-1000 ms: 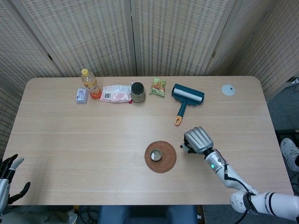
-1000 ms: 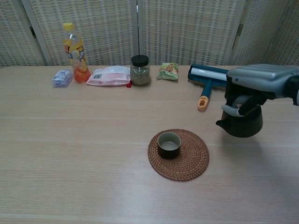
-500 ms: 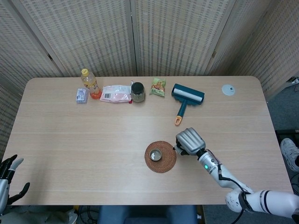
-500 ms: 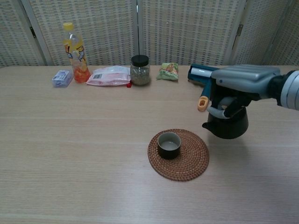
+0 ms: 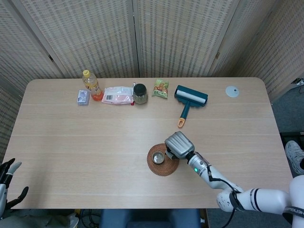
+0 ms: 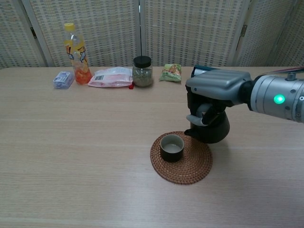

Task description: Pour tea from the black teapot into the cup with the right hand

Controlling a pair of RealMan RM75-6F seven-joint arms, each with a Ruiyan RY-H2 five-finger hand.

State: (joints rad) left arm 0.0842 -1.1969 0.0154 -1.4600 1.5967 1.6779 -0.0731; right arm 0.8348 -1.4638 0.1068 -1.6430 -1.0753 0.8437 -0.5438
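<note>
My right hand [image 6: 216, 90] [image 5: 179, 144] grips the black teapot [image 6: 209, 128] from above and holds it just right of the cup, its spout pointing left over the mat's edge. The dark cup [image 6: 172, 147] [image 5: 158, 157] stands left of the middle of a round woven mat [image 6: 183, 164] [image 5: 164, 166]. In the head view the hand hides most of the teapot. My left hand [image 5: 7, 175] hangs off the table's front left corner, fingers spread, holding nothing.
Along the far edge stand an orange drink bottle [image 6: 76, 47], a small blue packet [image 6: 63, 79], a pink snack bag [image 6: 111, 77], a dark-lidded jar [image 6: 142, 71] and a green snack bag [image 6: 171, 72]. A teal lint roller [image 5: 187, 102] and a white disc [image 5: 232, 91] lie further right.
My right hand has carried the teapot leftward, from well right of the mat to right beside the cup. The left hand has stayed in place at the corner.
</note>
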